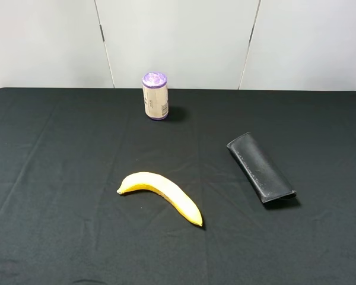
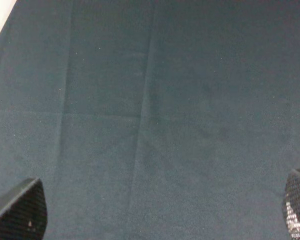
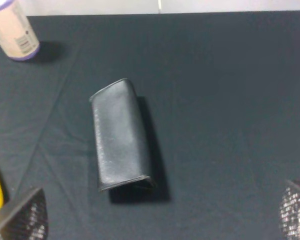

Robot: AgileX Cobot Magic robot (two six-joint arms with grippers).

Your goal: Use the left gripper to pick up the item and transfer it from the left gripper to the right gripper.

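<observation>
1. Lying flat on the black desk (image 1: pixel 59 148), the pouch (image 1: pixel 261 168) sits on the right side of the high view, slanted so one end points toward the back middle and the other toward the front right
2. Seen from the right wrist, the pouch (image 3: pixel 121 135) lies lengthwise ahead of the right gripper (image 3: pixel 162 215), nearer one fingertip than the other, untouched, with its folded open end facing the camera and a dark shadow along one side
3. The right gripper has its jaws spread wide, only the two ribbed fingertips (image 3: pixel 25 220) showing at the frame's corners, nothing between them
4. The left gripper (image 2: pixel 165 210) also stands with jaws wide apart, its fingertips (image 2: pixel 22 210) at the corners of its view, over bare creased cloth; it holds nothing
5. Neither arm appears in the high view
6. A banana (image 1: pixel 161 195) lies near the middle front of the desk, well apart from the pouch, curved, with its stem end toward the left; a yellow sliver of it shows at the edge of the right wrist view
7. A can (image 1: pixel 155 95) with a purple lid stands upright near the back edge, well apart from both banana and pouch
8. Pale wall panels (image 1: pixel 178 35) rise behind the desk
</observation>
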